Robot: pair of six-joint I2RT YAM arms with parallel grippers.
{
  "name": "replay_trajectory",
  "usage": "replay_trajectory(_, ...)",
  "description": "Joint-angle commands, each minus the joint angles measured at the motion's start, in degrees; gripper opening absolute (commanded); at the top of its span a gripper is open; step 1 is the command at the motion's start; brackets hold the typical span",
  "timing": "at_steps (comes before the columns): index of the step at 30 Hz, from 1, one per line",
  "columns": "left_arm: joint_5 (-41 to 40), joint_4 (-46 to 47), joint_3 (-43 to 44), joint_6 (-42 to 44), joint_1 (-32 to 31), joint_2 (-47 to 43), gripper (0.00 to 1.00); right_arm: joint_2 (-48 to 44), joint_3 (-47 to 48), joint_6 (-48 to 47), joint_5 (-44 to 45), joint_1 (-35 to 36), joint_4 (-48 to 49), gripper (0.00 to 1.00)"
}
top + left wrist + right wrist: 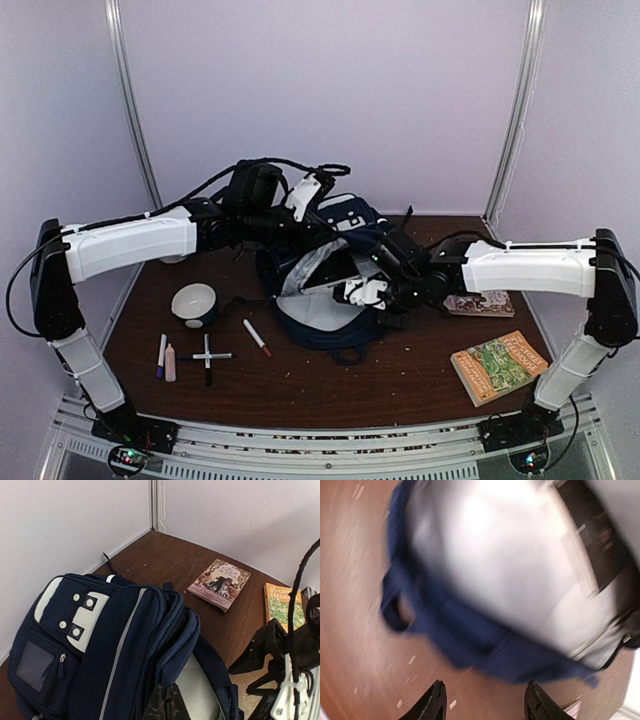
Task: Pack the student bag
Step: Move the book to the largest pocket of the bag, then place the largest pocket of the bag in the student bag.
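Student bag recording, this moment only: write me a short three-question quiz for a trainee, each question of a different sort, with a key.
1. True or false: the right gripper is clamped on a book.
2. Which loose item lies on the robot's right side? A) bowl B) green-and-orange book C) red-capped marker
3. Fill in: the left gripper is shut on the opening edge of the ___.

Key: 1 false, its jaws stand open with nothing between them; 2 B; 3 student bag.

White arm shells [135, 243], black joints [55, 290], black cables [200, 188], black fingers [434, 706]
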Motion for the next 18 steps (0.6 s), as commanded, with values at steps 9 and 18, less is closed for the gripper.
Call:
replay_trajectory(9, 6.3, 7.2, -6.6, -6.4, 0.9, 5.9, 0.00, -19.7, -16.9, 0.5, -4.0, -22.1, -15.4, 0.54)
replay_trajectory(18, 8.3, 3.3, -5.1, -6.7, 0.5, 11.3, 0.16, -17.5, -12.4, 0.9, -2.5, -46.0, -15.9, 0.55)
